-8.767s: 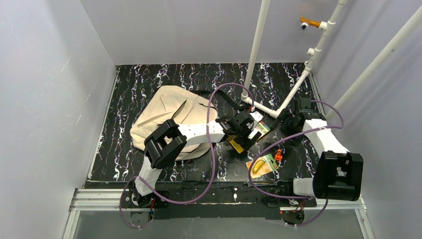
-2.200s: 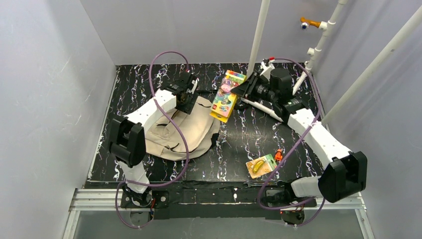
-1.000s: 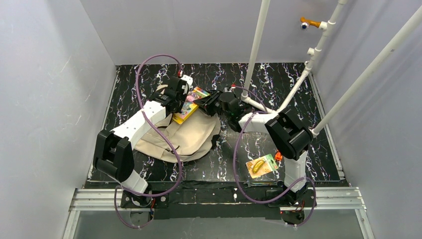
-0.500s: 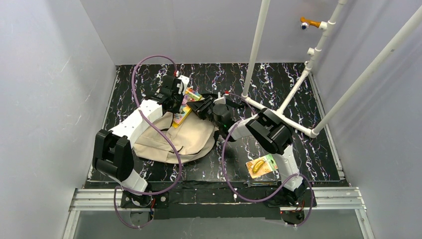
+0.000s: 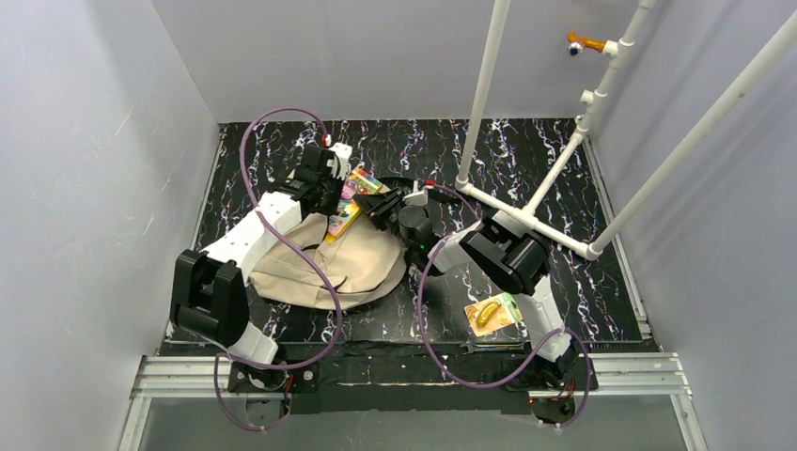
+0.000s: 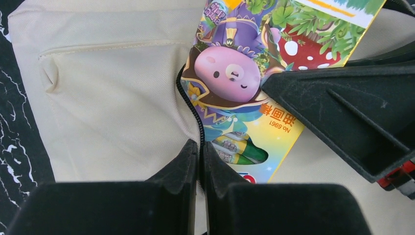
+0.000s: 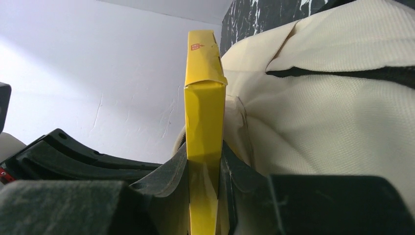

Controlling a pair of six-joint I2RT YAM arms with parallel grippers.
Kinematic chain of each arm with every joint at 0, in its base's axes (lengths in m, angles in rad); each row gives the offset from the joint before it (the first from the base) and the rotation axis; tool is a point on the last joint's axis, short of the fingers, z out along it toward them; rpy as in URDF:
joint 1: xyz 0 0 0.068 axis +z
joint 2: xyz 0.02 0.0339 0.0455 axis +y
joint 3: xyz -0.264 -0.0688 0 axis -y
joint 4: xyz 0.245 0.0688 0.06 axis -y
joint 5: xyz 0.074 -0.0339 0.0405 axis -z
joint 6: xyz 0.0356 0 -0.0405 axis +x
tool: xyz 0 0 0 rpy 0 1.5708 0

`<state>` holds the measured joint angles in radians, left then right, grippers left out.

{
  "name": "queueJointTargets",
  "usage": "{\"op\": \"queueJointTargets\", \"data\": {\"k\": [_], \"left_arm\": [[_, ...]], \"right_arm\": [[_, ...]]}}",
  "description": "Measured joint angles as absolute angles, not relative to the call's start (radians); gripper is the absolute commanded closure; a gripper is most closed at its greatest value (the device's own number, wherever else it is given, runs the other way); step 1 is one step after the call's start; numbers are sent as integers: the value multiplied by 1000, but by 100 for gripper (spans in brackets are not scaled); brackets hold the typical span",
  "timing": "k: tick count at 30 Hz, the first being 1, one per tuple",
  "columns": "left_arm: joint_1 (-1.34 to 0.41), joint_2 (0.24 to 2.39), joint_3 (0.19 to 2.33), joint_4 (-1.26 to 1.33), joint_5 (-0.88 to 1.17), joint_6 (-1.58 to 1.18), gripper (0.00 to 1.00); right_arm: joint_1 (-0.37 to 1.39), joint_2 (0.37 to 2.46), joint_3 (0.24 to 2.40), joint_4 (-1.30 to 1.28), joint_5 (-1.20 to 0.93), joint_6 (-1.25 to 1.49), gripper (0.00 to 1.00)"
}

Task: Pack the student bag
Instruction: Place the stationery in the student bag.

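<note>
Now the beige bag (image 5: 365, 266) lies slumped on the dark marbled bench (image 5: 526, 150), under both hands. The left hand (image 6: 199, 156) is at the bag's far edge, its fingers pressed together on the fabric where the black zip (image 6: 188, 100) runs, pinching the rim of the opening. Just beside it, over the bag's far right part, the right hand (image 7: 204, 159) is clamped on the thin yellow edge of a colourful box of crayons, whose front shows a pink cartoon animal and mushrooms. The box stands tilted at the bag's mouth, its lower corner against the zip line; whether that corner is inside the bag I cannot tell. A card pack (image 5: 492, 313) with a yellow banana shape lies flat on the bench, well off the bag's near right corner. White pipes (image 5: 526, 214) rise beyond the bag's right side.
</note>
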<state>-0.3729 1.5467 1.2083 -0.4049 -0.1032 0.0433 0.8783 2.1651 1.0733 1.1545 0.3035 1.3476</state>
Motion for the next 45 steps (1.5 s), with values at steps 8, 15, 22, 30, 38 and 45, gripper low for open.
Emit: {"op": "queueJointTargets", "data": {"k": [8,15,22,30,38,45], "left_arm": [[-371,1508,1201,-382,-42,44,100],[-344,1482,1175,-376,8,69,100],[-331,1484,1175,-393,52,60,100],[-334,1484,1175,-414,83,41,100],[-334,1480,1175,-419,89,41,100],[-336,1477,1182,-415,94,6,100]], "right_arm": [[863,2112,1031,1155,327,1351,76],[856,2206,1106,1256,279,1333,75],[856,2149,1070,1225,187,1185,64],[856,2087,1000,1189,31,1144,72],[852,2055,973,1156,25,1163,82],[840,2047,937,1154,100,1311,83]]}}
